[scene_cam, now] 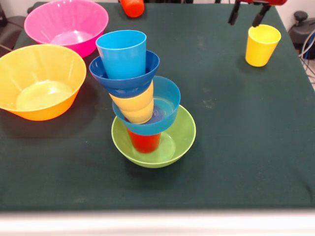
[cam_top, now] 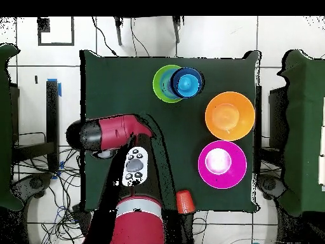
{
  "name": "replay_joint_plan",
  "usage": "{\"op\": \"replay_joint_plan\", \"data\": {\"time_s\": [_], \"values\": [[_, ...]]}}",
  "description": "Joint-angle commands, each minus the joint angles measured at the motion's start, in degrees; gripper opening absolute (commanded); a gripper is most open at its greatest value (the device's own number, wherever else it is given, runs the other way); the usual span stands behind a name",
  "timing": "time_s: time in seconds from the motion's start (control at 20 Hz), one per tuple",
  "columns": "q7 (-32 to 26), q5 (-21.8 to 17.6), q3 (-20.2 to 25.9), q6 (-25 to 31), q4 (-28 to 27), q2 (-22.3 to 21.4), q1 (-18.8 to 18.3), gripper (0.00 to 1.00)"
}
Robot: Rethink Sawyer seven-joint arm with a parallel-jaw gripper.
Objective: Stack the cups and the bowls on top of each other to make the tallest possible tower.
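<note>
The tower stands mid-table and leans left: green bowl point(scene_cam: 186, 132) at the bottom, red cup point(scene_cam: 144, 142), light blue bowl point(scene_cam: 170, 98), yellow cup point(scene_cam: 138, 105), dark blue bowl point(scene_cam: 125, 81), light blue cup point(scene_cam: 122, 51) on top. In the overhead view the tower point(cam_top: 178, 83) is at the far edge. My gripper point(scene_cam: 244, 21) is open and empty at the top right, just above and behind a loose yellow cup point(scene_cam: 262, 45). An orange cup point(scene_cam: 133, 7) lies at the table's far edge; it also shows in the overhead view point(cam_top: 184, 201).
A pink bowl point(scene_cam: 66, 24) and a yellow-orange bowl point(scene_cam: 40, 81) stand empty at the left; overhead they are the pink bowl point(cam_top: 222, 164) and the orange bowl point(cam_top: 230, 115). My red arm point(cam_top: 114, 133) covers the yellow cup in the overhead view.
</note>
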Motion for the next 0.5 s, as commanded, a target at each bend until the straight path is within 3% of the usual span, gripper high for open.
{"op": "replay_joint_plan", "data": {"time_s": [0.05,0.5], "values": [[11.0,2.4,1.4,-0.4,-3.5,2.5,1.6,1.00],[10.4,2.6,-0.1,-2.7,-3.7,4.0,2.7,1.00]]}}
